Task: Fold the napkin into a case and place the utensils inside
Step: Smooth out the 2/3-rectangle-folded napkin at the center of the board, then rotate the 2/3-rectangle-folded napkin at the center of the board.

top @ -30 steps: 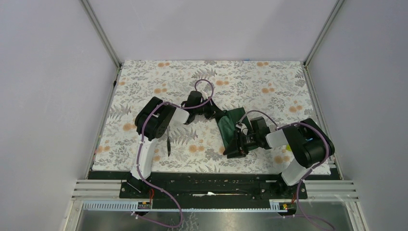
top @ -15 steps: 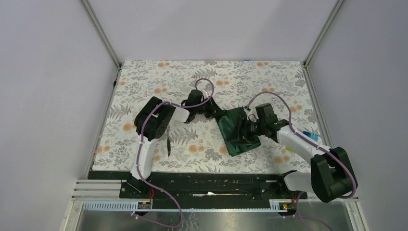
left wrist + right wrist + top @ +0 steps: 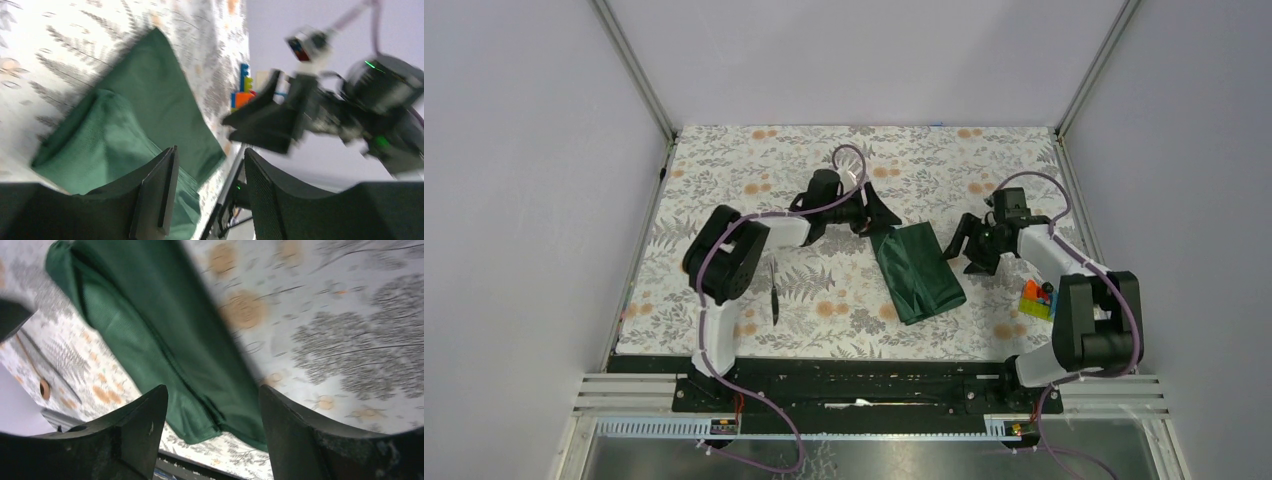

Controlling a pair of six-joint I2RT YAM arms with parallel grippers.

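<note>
Top external view: left claw (image 3: 879, 215) and right claw (image 3: 962, 245) both hang released, flanking the folded dark green napkin (image 3: 916, 272).

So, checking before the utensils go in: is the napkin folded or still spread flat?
Folded. The napkin lies as a fairly wide rectangle, and the right wrist view shows stacked layers along its edge.

Bare tablecloth (image 3: 834, 300) lies between napkin (image 3: 916, 272) and knife (image 3: 774, 298); toy blocks (image 3: 1036, 298) occupy right edge.
</note>
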